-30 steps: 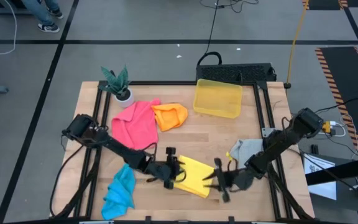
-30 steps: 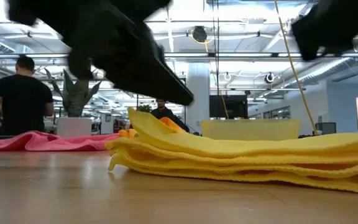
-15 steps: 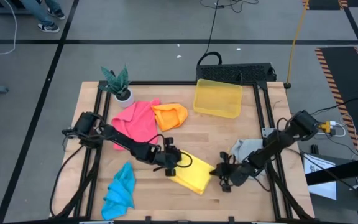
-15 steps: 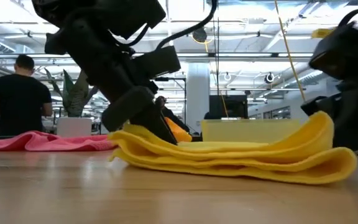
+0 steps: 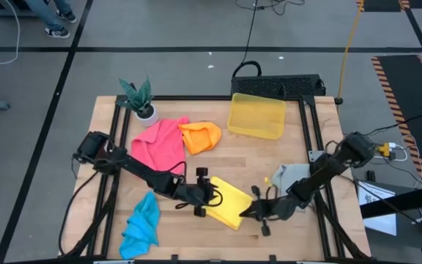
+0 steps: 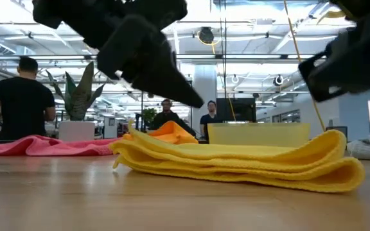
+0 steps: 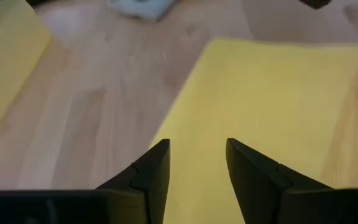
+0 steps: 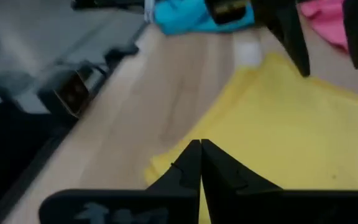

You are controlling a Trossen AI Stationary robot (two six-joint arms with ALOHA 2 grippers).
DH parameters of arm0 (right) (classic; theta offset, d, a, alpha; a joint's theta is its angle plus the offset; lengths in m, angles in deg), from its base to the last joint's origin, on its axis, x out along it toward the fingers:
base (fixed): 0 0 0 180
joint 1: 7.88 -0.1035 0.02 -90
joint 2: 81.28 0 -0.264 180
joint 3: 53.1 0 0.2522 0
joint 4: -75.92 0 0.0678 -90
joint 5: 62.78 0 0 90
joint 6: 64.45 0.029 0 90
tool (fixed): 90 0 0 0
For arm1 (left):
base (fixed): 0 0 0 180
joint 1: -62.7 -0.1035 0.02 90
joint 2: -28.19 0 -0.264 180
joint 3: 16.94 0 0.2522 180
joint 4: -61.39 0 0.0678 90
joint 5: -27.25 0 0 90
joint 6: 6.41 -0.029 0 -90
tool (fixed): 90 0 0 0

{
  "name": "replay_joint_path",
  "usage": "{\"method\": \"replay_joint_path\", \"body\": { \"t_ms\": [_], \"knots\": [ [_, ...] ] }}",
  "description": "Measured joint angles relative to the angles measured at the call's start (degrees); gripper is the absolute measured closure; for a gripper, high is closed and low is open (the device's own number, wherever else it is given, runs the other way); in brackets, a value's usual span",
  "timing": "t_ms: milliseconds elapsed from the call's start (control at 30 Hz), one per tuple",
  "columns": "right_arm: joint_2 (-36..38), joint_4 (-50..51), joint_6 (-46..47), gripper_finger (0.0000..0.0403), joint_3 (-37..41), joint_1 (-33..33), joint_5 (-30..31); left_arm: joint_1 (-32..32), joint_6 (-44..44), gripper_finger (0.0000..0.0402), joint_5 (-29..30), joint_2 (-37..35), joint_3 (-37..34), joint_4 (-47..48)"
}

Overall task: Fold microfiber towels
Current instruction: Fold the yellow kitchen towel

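Overhead, table-level and both wrist cameras share the yellow towel (image 5: 226, 203).

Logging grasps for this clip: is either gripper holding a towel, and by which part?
Nothing is held. The left gripper is open above the folded yellow towel; the right gripper is shut and empty beside its edge.

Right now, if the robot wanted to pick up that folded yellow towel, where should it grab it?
Probably at the layered open edge of the yellow towel, coming in low from the left gripper side. There the layers end in a thin lip that fingers could straddle. The opposite end is a rounded fold, bulkier to pinch, and the shut right gripper hovers there.
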Motion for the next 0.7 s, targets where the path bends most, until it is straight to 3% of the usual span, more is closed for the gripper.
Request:
{"method": "replay_joint_path", "body": {
  "t_ms": [167, 267, 467, 700],
  "knots": [
    [-7.9, 2.2, -0.2, 0.0402, -6.0, 2.5, -12.7, -0.1, 5.6, 0.0243, -4.7, 0.7, 0.0, 5.8],
    [-8.9, 5.1, 1.1, 0.0402, -6.7, 2.9, -18.7, 0.2, 7.2, 0.0243, -8.9, 1.7, 0.0, 7.3],
    [-8.2, 11.0, 5.7, 0.0403, -6.5, 2.9, -20.5, 1.3, 7.0, 0.0243, -7.8, 3.6, -0.1, 8.8],
    [-1.7, 10.1, -3.5, 0.0403, -6.4, 0.4, -18.7, 1.2, 0.7, 0.0243, -0.5, 3.7, 0.0, 8.6]
  ]
}}
